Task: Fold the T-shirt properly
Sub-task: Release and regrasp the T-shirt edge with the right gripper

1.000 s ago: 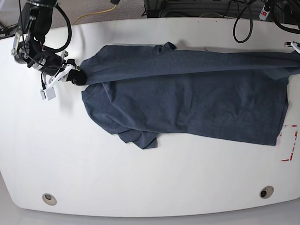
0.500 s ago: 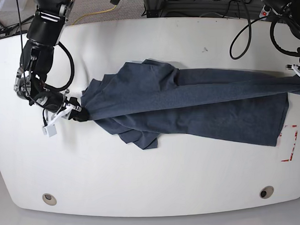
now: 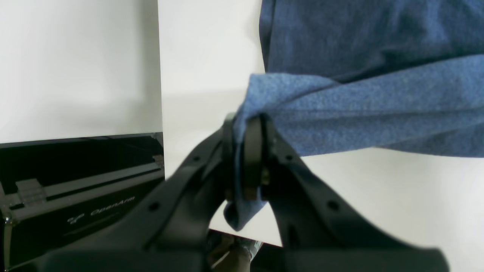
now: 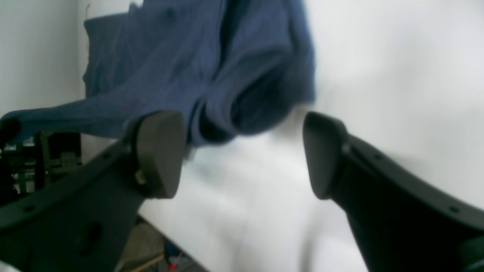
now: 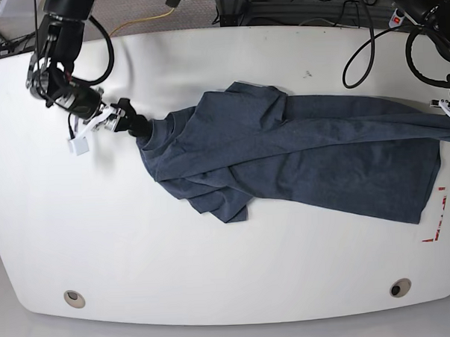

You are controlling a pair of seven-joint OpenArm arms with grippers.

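The shirt (image 5: 299, 161) lies crumpled across the right half of the white table (image 5: 215, 273), its plain side up, one edge pulled taut toward the far right rim while the near end is bunched into overlapping folds. The left gripper (image 3: 245, 158) has its jaws pressed together on a pinch of blue cloth, a short tail of fabric hanging below them, right at the table's edge. The right gripper (image 4: 242, 151) is spread wide with nothing between its pads; the wrist view shows the bunched end of the shirt just ahead of it, one pad close against a fold, though blur makes it impossible to say whether it touches. In the base view that gripper sits at the shirt's left tip (image 5: 137, 127). The garment looks far from folded: it seems to need flattening first. A good next grasp, on this evidence, would take a single clean edge such as a hem or shoulder corner rather than the thick wad of layers, since closing on several plies would drag the whole pile. With the left jaws holding one end firmly, tension along the cloth could help open the bunch, provided the pull runs low and level so the shirt slides flat and does not slip off the right rim, where it already rests near red tape marks (image 5: 436, 219).
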